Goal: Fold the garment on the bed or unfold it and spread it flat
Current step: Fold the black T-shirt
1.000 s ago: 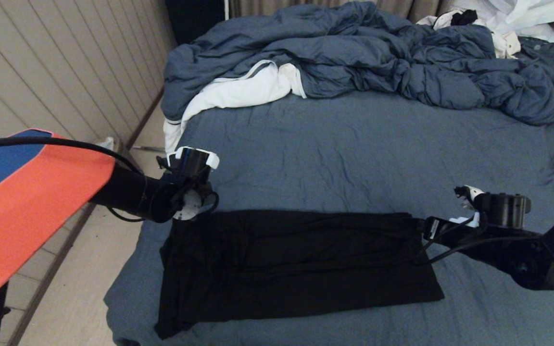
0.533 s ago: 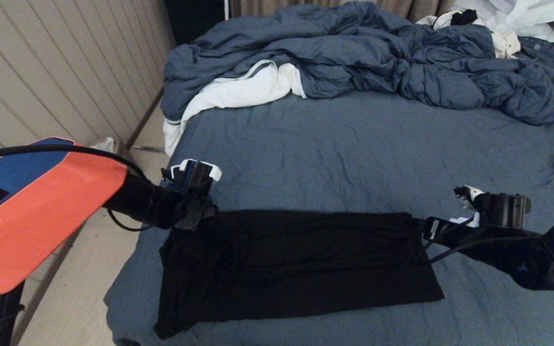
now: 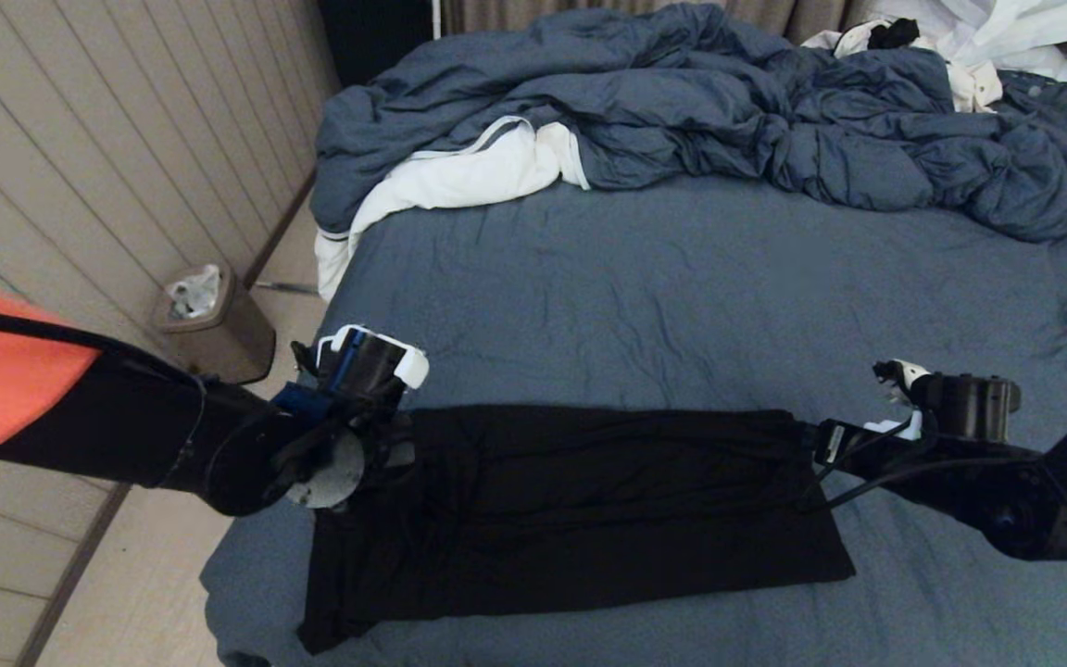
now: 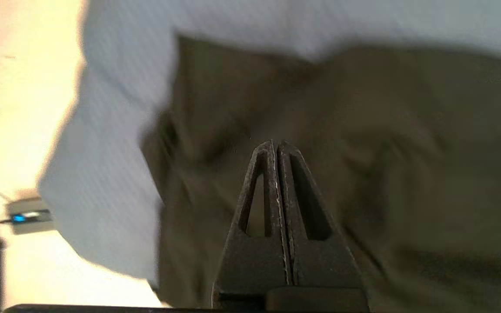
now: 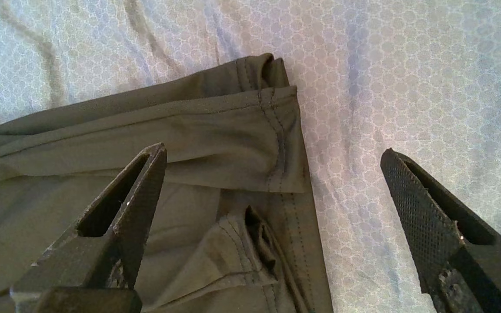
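Two grippers | left gripper (image 4: 276,145) jaws together, empty, over garment (image 3: 571,509) left end | right gripper (image 5: 272,174) jaws apart at right hem | garment flat on bed (image 3: 682,278)

A rumpled duvet (image 3: 728,111) lies beside a white cloth (image 3: 459,181); a bin (image 3: 214,324) stands by the panelled wall (image 3: 80,167).

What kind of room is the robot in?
Most likely a bedroom. There's a big bed with a blue sheet, a rumpled duvet piled at its far end, and a small bin on the floor by the wall.
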Controlling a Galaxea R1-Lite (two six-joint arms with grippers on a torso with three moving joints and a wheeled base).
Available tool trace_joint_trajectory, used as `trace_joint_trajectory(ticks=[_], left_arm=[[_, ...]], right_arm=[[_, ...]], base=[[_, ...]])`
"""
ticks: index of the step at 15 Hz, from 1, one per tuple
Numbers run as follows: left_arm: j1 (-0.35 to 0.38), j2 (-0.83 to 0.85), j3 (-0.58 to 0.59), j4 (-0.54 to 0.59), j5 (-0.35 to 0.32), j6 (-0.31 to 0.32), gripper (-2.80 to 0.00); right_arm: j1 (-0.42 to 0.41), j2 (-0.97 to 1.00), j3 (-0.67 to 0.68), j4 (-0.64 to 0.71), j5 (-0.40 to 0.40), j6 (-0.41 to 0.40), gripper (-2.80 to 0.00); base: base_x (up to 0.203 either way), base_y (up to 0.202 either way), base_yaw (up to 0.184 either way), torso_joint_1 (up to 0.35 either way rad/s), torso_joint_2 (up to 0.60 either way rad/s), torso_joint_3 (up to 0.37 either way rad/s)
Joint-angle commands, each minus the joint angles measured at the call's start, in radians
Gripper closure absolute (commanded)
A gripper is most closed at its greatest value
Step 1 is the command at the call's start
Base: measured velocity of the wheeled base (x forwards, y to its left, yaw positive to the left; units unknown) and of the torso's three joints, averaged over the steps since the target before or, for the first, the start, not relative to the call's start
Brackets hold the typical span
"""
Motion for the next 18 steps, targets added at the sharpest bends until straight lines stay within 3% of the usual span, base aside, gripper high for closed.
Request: trace_joint_trajectory(ticks=[1,4,5,6,10,18], left_arm=[[-0.027,-0.026,0.016,-0.002,0.003,-0.029,0.00],[-0.003,0.006,-0.042,0.001,-0.052,-0.027,0.00],[0.012,0.026,-0.068,0.004,-0.067,-0.024,-1.68],[0.021,0.052,-0.097,0.005,-0.072,-0.020,-2.80],[0.029,0.141,-0.166,0.003,-0.078,0.012,-2.80],[0.029,0.203,-0.190,-0.005,-0.076,0.038,-2.80]], right_arm=[[0.000,-0.004,0.003,-0.005,0.001,0.001,-2.80],[-0.001,-0.005,0.003,-0.005,0.001,0.001,-2.80],[-0.003,-0.007,0.003,-0.005,0.001,0.001,-2.80],[-0.003,-0.005,0.003,-0.005,0.001,0.001,-2.80],[-0.005,-0.004,0.001,-0.006,0.001,0.000,-2.80],[-0.005,0.005,0.000,-0.006,0.001,-0.015,-2.80]], base=[[0.000,0.000,0.000,0.000,0.00,0.000],[0.000,0.000,0.000,0.000,0.00,0.000],[0.000,0.000,0.000,0.000,0.00,0.000],[0.000,0.000,0.000,0.000,0.00,0.000],[0.000,0.000,0.000,0.000,0.00,0.000],[0.000,0.000,0.000,0.000,0.00,0.000]])
